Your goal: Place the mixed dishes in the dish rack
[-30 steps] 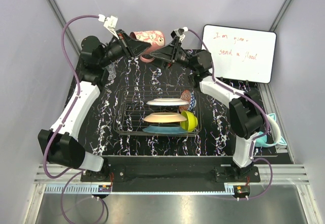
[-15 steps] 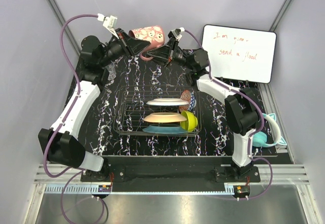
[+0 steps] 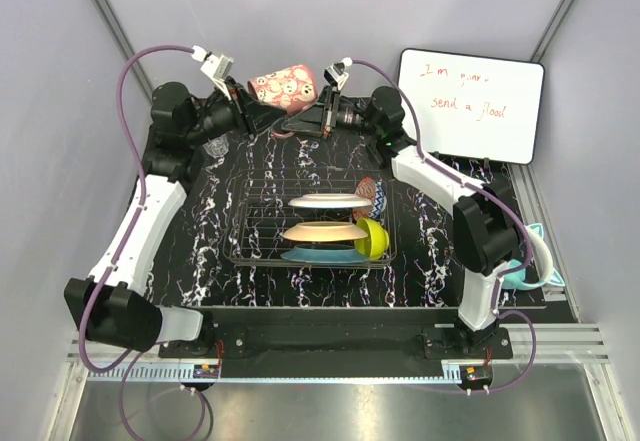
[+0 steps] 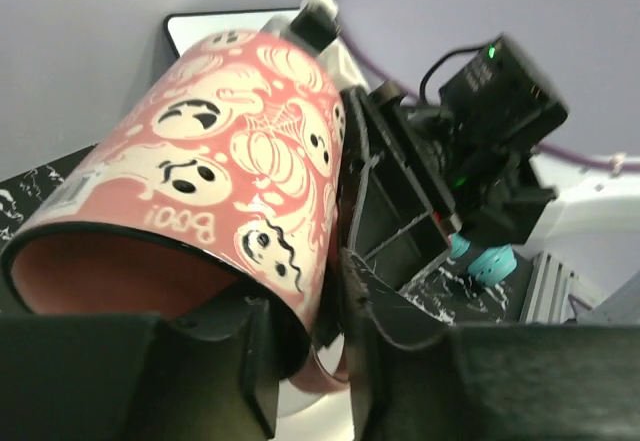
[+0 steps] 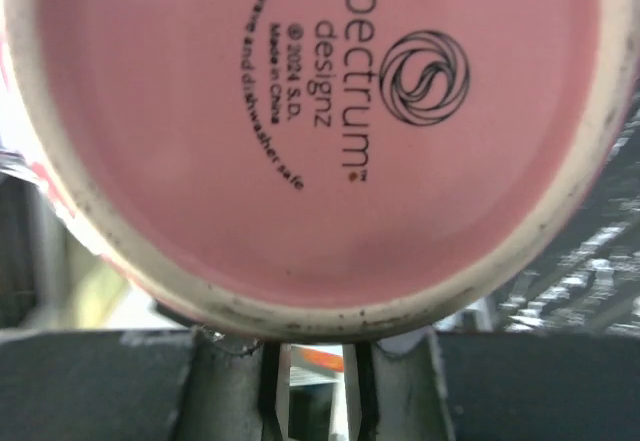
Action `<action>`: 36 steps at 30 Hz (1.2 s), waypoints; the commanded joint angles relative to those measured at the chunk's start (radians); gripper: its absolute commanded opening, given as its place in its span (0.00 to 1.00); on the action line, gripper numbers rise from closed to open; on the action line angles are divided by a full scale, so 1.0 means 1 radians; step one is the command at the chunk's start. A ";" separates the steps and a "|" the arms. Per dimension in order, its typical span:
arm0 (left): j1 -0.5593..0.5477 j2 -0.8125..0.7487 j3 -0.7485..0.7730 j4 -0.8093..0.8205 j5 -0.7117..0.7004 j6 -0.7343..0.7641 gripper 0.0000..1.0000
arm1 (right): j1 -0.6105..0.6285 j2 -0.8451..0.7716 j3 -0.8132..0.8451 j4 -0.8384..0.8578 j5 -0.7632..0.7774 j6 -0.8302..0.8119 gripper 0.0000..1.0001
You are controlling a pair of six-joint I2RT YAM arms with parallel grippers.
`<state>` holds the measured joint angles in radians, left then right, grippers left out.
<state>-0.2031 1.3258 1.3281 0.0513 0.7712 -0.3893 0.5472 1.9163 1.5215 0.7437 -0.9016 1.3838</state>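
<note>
The pink mug (image 3: 284,85) with ghost pictures hangs in the air at the back, between both grippers. My left gripper (image 3: 256,111) is opening at its rim (image 4: 300,306), one finger inside and one outside. My right gripper (image 3: 298,122) is at the mug's handle, and the mug's base (image 5: 310,131) fills its wrist view. Its fingers (image 5: 225,381) stand close together and their tips are hidden behind the base. The wire dish rack (image 3: 250,223) holds the white plate (image 3: 330,201), peach plate (image 3: 322,231), teal plate (image 3: 318,255), lime-green bowl (image 3: 373,238) and red-white bowl (image 3: 368,188).
A clear glass (image 3: 213,145) stands on the black mat left of the rack, under my left arm. The whiteboard (image 3: 470,104) leans at the back right. Small teal curved objects (image 3: 524,271) lie at the right edge.
The mug has come down a little in the air and shifted left. Both grippers went down with it, and the left arm has drawn back to the left.
</note>
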 commanded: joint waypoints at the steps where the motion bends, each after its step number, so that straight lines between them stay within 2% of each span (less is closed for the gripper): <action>1: 0.017 -0.085 -0.010 -0.135 0.125 0.105 0.33 | -0.007 -0.137 0.045 -0.173 0.115 -0.333 0.00; 5: 0.028 -0.115 -0.072 -0.156 0.140 0.116 0.38 | -0.007 -0.171 0.003 -0.172 0.167 -0.384 0.00; 6: 0.028 -0.129 -0.085 -0.153 0.145 0.116 0.43 | -0.009 -0.174 -0.001 -0.164 0.173 -0.390 0.00; 7: 0.028 -0.134 -0.111 -0.156 0.146 0.115 0.62 | -0.009 -0.178 -0.007 -0.164 0.176 -0.394 0.00; 8: 0.030 -0.143 -0.127 -0.160 0.148 0.118 0.73 | -0.009 -0.181 -0.012 -0.167 0.181 -0.405 0.00; 11: 0.051 -0.164 -0.129 -0.203 0.158 0.135 0.90 | -0.012 -0.195 -0.027 -0.184 0.190 -0.430 0.00; 12: 0.063 -0.171 -0.125 -0.235 0.166 0.141 0.99 | -0.013 -0.198 -0.027 -0.194 0.190 -0.442 0.00; 17: 0.189 -0.215 -0.074 -0.381 0.238 0.227 0.99 | -0.013 -0.206 -0.009 -0.300 0.193 -0.555 0.00; 21: 0.249 -0.212 0.000 -0.681 0.212 0.510 0.99 | -0.013 -0.214 0.025 -0.385 0.204 -0.635 0.00; 24: 0.301 -0.206 -0.072 -0.696 0.172 0.562 0.99 | -0.013 -0.229 0.043 -0.460 0.219 -0.707 0.00; 29: 0.315 -0.122 -0.214 -0.682 0.027 0.622 0.99 | -0.012 -0.284 0.059 -0.590 0.260 -0.834 0.00; 32: 0.318 -0.077 -0.260 -0.683 -0.059 0.650 0.99 | -0.013 -0.316 0.066 -0.645 0.282 -0.890 0.00; 36: 0.370 -0.045 -0.300 -0.689 -0.102 0.747 0.99 | -0.013 -0.319 0.088 -0.698 0.286 -0.917 0.00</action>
<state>0.1196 1.2827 1.0451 -0.6415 0.7559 0.2390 0.5358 1.6878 1.5024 -0.0162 -0.6308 0.5644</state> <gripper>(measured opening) 0.987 0.248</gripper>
